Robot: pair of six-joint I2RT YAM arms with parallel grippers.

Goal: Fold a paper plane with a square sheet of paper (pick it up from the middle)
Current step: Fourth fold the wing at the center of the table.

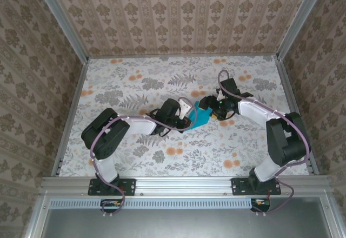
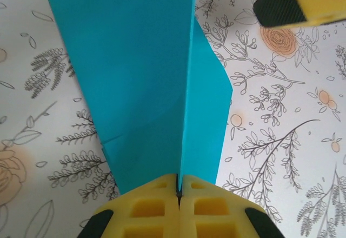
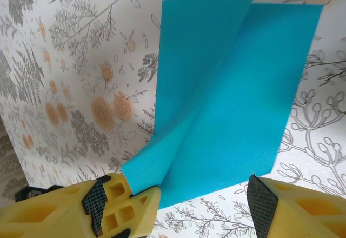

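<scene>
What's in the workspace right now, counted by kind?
Teal paper plane: 1
Grippers: 2 (left gripper, right gripper)
Total: 3

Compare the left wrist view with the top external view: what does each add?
Left wrist: the left gripper seen close, its pads pressed together on the centre crease of the paper plane. Top external: the right gripper meeting the plane from the other side, and the patterned walls. Both: the teal plane over the floral table.
</scene>
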